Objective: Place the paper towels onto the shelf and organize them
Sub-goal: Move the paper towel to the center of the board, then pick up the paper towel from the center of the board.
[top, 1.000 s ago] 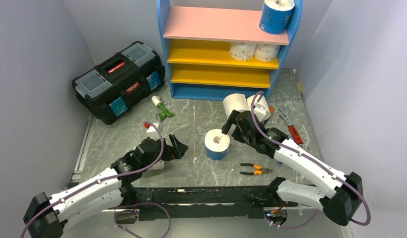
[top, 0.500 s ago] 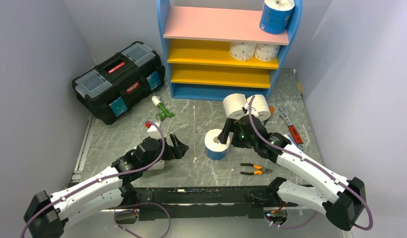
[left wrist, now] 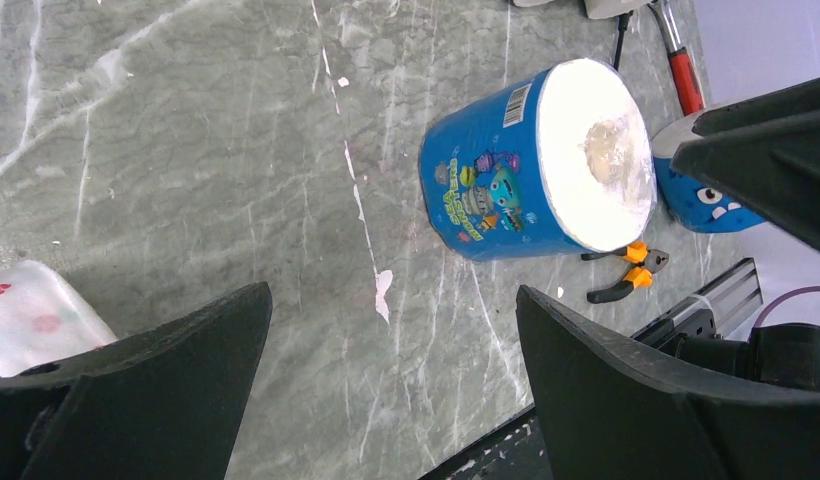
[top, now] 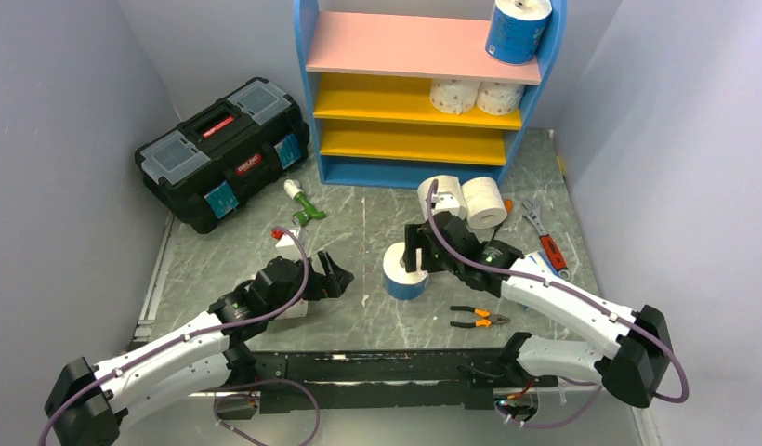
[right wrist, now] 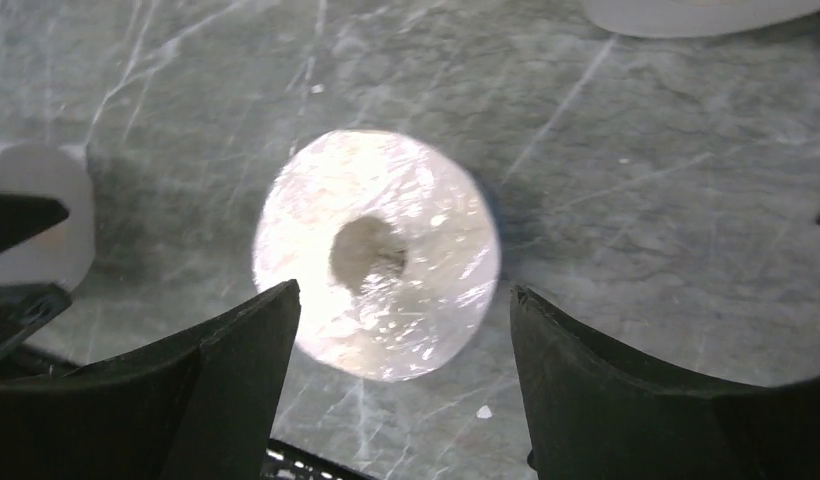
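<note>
While right gripper (right wrist: pixel 403 290) hovers above blue roll (left wrist: pixel 486 190) at tabletop (top: pixel 377 218) centre, fingers apart, not pinching | left gripper (left wrist: pixel 393 292) spread, empty | roll looks light, squashy, slick-wrapped: squeeze sides gently.

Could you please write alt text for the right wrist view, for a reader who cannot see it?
A wrapped roll stands on end on the grey table, seen from above, its core hole facing the camera. The fingers of the right gripper are above it, apart. The edge of a white roll shows at the top.
</note>
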`<state>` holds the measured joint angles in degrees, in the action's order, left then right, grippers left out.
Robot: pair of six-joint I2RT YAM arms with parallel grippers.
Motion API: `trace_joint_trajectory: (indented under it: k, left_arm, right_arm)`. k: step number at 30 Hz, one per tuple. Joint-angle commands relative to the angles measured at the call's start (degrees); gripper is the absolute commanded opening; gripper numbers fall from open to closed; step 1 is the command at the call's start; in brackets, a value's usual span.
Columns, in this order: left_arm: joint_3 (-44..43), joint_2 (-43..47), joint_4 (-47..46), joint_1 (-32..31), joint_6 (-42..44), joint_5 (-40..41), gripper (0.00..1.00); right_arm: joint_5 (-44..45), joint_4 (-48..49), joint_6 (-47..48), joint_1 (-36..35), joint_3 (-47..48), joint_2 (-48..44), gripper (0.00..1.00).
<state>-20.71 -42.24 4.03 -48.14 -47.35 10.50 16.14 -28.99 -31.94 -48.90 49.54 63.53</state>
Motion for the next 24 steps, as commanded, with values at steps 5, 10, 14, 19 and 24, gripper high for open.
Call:
trace_joint_trajectory:
  k: [5, 10, 14, 19, 24]
  left_arm:
    - [-0.11, -0.60, 0.21, 0.04, -0.19, -0.52, 0.99]
    - [0.46, -0.69, -0.59, 0.06, -0.46, -0.70, 0.99]
    - [0.30, -1.29, -0.62, 0.06, -0.61, -0.83, 0.99]
    - [0.62, -1.20, -1.02, 0.04, -0.81, -0.95, 0.99]
    - [0.29, -1.73, -0.96, 0.02, -0.81, -1.22, 1.00]
  right_arm:
    - [-8.78, 0.13, -14.89, 10.51, -0.64, -0.87, 0.83]
    - [-10.21, -3.75, -22.17, 10.29, 1.04, 1.53, 0.85]
    - [-10.15, -3.20, -26.68, 9.12, -1.57, 0.17, 0.82]
    - [-6.78, -4.55, -30.11, 9.14, -5.05, -1.77, 0.76]
    - [-6.87, -4.57, -30.84, 9.22, -6.01, -0.07, 0.71]
